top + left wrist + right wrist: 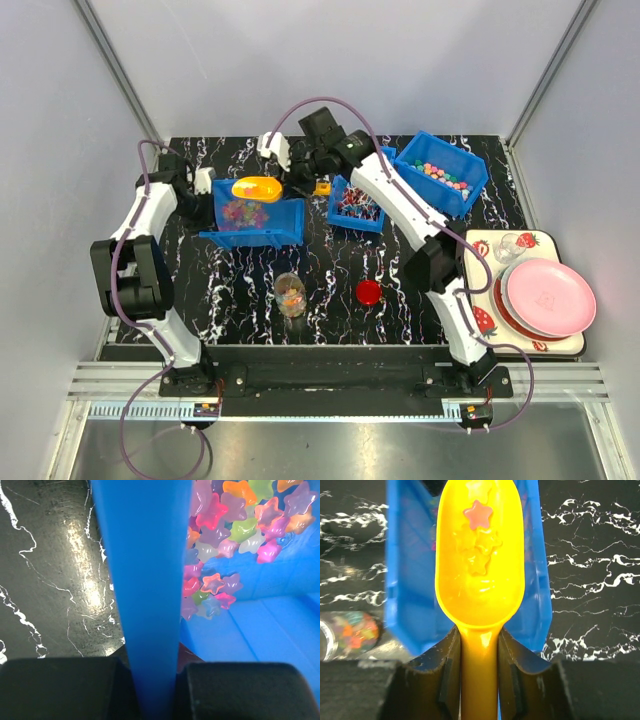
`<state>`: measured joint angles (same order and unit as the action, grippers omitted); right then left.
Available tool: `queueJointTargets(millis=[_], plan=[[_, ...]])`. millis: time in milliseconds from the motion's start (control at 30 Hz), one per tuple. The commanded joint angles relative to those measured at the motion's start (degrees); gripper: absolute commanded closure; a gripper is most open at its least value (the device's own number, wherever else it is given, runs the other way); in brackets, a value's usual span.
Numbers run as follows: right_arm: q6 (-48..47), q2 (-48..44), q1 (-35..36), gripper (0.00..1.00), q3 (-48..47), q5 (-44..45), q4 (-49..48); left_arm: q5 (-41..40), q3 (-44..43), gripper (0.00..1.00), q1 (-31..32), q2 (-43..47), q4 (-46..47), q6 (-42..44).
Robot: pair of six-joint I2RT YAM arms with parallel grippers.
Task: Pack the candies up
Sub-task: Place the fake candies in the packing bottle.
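On the near side, one jar waits beside its one red lid, presumably for filling; beyond, the left gripper pinches a wall of one of three blue bins, likely steadying it, while the right gripper clamps the single yellow scoop carrying roughly five star candies.

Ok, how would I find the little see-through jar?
Look at the black marbled table, near its front edge. The jar sits in front of the left blue bin, left of the flat red lid. It is the only clear thing on the black top, with colourful candies inside.
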<state>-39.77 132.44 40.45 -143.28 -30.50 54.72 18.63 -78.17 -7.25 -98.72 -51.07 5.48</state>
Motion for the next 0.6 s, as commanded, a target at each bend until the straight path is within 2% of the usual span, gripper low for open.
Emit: queueJointTargets(millis=[0,167,367,567], plan=[[-0.2,-9.5,-1.2,1.00,0.1,-3.9,2.5,1.7,-2.4,1.00,-0.7,1.6,2.1,-1.2],[-3.1,-17.3,-1.2,1.00,7.5,-2.7,6.2,1.8,-2.4,1.00,-0.9,1.3,2.1,-1.2],[-6.1,-26.7,-1.2,1.00,23.8,1.7,8.5,1.5,-2.2,1.00,-1.2,1.8,2.1,-1.2],[-7.6,-32.6,-0.2,1.00,32.4,5.8,10.0,0.4,-2.8,1.00,-1.4,1.2,2.2,-1.2]])
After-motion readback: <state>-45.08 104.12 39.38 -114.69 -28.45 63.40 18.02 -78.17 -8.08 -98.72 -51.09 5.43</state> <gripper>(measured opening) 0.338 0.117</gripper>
